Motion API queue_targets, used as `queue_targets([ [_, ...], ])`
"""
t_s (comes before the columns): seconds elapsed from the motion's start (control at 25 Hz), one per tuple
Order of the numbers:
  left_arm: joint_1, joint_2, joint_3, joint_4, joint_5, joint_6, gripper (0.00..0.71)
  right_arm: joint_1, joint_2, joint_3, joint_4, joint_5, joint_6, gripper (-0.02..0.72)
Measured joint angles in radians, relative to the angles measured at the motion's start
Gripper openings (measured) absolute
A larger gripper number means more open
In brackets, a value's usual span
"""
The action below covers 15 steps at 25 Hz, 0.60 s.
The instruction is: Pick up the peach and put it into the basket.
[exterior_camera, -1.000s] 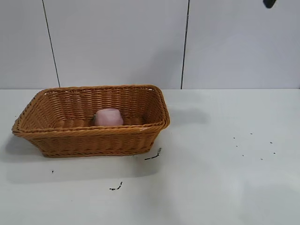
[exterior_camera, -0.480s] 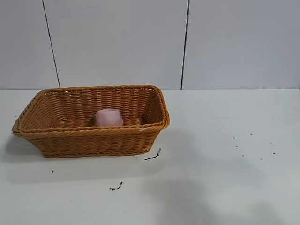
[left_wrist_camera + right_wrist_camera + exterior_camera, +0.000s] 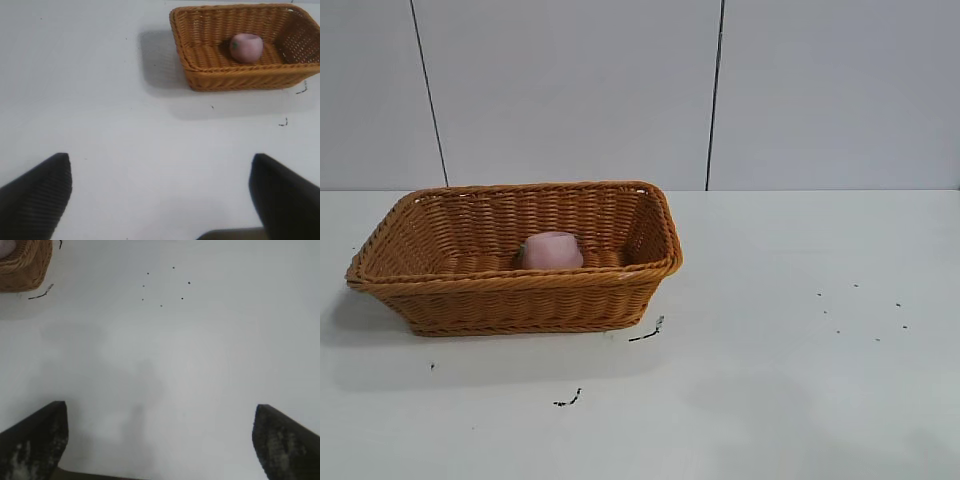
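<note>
peach (image 3: 552,250): pale pink, small green leaf spot
basket (image 3: 510,298): orange-brown woven wicker, braided rim
table (image 3: 800,380): white, scattered black specks
wall (image 3: 570,90): pale grey panels, dark seams

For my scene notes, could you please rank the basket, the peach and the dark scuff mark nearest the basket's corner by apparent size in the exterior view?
1. basket, by far the largest
2. peach, sitting inside it
3. dark scuff mark, smallest

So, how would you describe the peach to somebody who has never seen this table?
Find the orange-brown wicker basket on the white table. Inside it, near its middle, lies the peach, a small pale pink rounded lump. It is the only thing in the basket, and the only pink thing.
</note>
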Motion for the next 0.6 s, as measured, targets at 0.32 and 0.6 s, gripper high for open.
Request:
queue_targets([
  [0.32, 0.0, 0.0, 0.0, 0.0, 0.0, 0.0, 0.693, -0.012, -0.007, 0.0, 0.0, -0.001, 0.0, 0.695],
  [0.6, 0.0, 0.0, 0.0, 0.0, 0.0, 0.0, 0.693, -0.012, -0.184, 0.001, 0.0, -0.003, 0.0, 0.695],
])
